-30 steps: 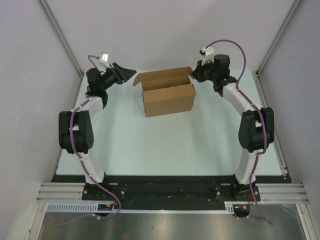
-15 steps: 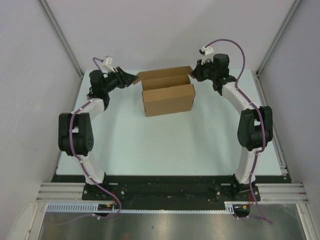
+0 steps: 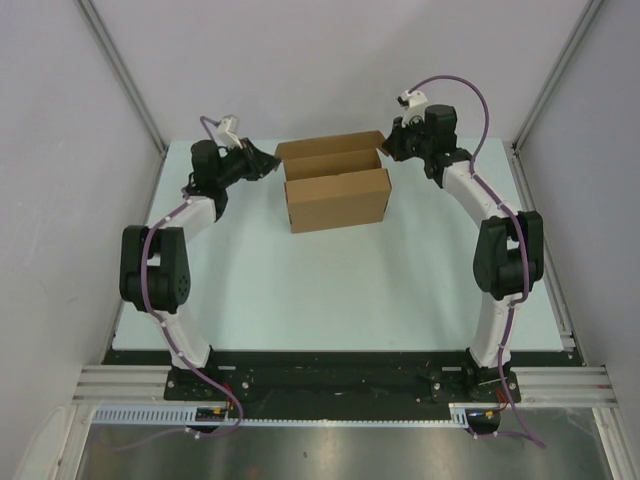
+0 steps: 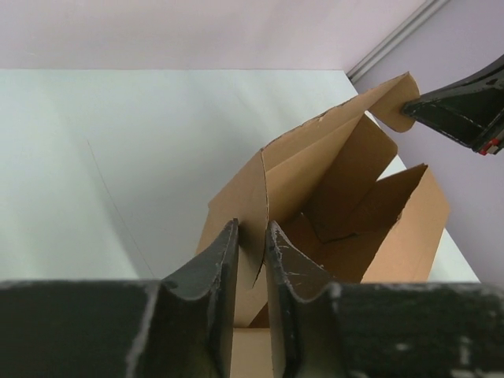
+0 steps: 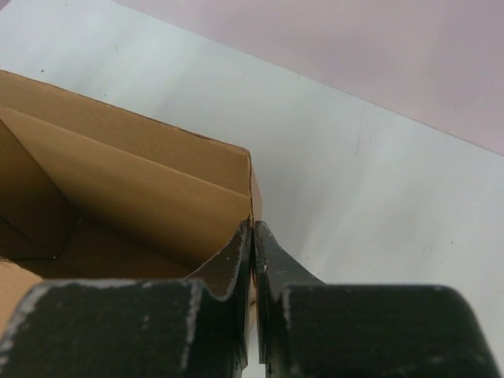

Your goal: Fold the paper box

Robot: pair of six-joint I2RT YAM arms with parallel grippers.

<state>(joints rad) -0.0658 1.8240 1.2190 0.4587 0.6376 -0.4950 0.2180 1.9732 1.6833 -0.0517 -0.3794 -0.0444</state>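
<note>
The paper box is a brown open carton standing at the back middle of the table, its top flaps up. My left gripper is at its left end. In the left wrist view my left gripper straddles the left flap of the paper box, its jaws narrowed but still a little apart. My right gripper is at the box's right back corner. In the right wrist view my right gripper is shut on the edge of the right flap of the paper box. Its black fingers also show pinching that flap's tip in the left wrist view.
The pale green table lies in front of the box. Grey walls with metal frame rails close in the left, back and right sides. Both arm bases sit on the black rail at the near edge.
My left gripper has moved right onto the box's left flap, pushing it in from its outward splay, and its jaws have narrowed around it. The right arm has held still.
</note>
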